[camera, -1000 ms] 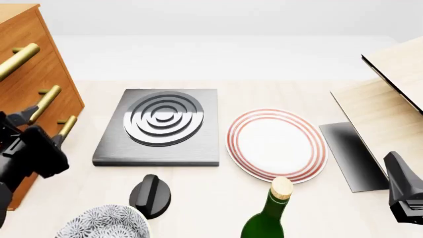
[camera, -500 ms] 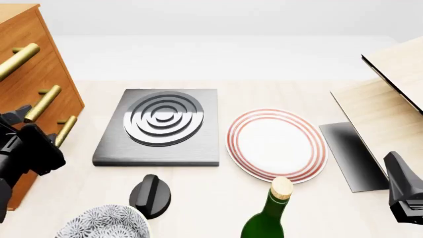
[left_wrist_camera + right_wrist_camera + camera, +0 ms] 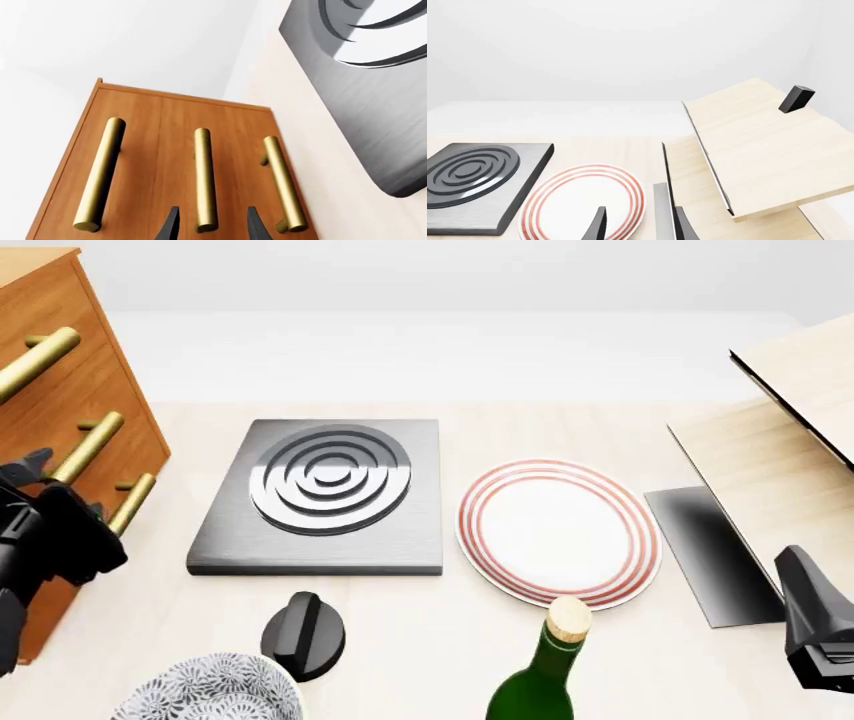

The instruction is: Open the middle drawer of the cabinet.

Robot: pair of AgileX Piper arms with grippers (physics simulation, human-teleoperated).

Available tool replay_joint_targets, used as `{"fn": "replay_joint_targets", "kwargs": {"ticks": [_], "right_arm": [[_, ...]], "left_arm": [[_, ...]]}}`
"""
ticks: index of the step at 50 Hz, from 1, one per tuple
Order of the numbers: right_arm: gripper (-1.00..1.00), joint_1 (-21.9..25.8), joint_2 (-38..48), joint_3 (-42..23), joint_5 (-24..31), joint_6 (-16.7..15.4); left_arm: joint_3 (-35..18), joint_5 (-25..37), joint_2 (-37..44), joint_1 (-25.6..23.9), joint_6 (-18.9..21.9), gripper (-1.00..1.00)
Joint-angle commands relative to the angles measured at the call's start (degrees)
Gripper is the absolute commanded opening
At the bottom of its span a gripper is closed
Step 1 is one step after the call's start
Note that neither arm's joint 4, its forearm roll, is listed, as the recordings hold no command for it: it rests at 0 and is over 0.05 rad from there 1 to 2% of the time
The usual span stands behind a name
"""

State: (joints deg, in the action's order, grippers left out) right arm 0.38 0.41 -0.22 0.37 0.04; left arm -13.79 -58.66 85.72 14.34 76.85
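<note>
The orange-brown cabinet (image 3: 54, 360) stands at the table's left edge with three brass bar handles on its front. The middle drawer (image 3: 175, 165) carries the centre handle (image 3: 204, 180), which also shows in the front view as the middle handle (image 3: 88, 446). My left gripper (image 3: 212, 226) is open. Its two dark fingertips (image 3: 171, 225) stand on either side of that handle's near end without touching it. From the front, the left gripper (image 3: 40, 468) sits just short of the cabinet front. My right gripper (image 3: 640, 226) is open and empty, low at the right (image 3: 803, 585).
A grey slab with raised rings (image 3: 320, 495) lies beside the cabinet. A red-rimmed plate (image 3: 558, 530), a green corked bottle (image 3: 545, 675), a black knob (image 3: 304, 635) and a patterned bowl (image 3: 207, 690) are nearby. A pale wooden box (image 3: 787, 440) stands at the right.
My left gripper has moved left and forward, closer to the cabinet's middle handle. The right arm has not moved.
</note>
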Motion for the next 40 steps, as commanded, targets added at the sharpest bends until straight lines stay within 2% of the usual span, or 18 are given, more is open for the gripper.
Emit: {"fn": "replay_joint_targets", "kwargs": {"ticks": [1,30,31,40], "right_arm": [[1.0,-0.09,-0.01,0.03,-0.17,-0.02],[1.0,-0.09,0.0,0.03,-0.17,-0.02],[1.0,-0.1,-0.02,0.03,-0.17,-0.03],[1.0,-0.09,-0.01,0.03,-0.17,-0.01]], "left_arm": [[-1.01,-2.37,2.25,1.15,0.89,1.0],[-1.36,-6.8,6.21,2.84,2.26,1.0],[-1.38,-7.2,6.43,2.91,2.43,-1.0],[-1.11,-8.21,6.5,1.87,3.06,-1.0]]}}
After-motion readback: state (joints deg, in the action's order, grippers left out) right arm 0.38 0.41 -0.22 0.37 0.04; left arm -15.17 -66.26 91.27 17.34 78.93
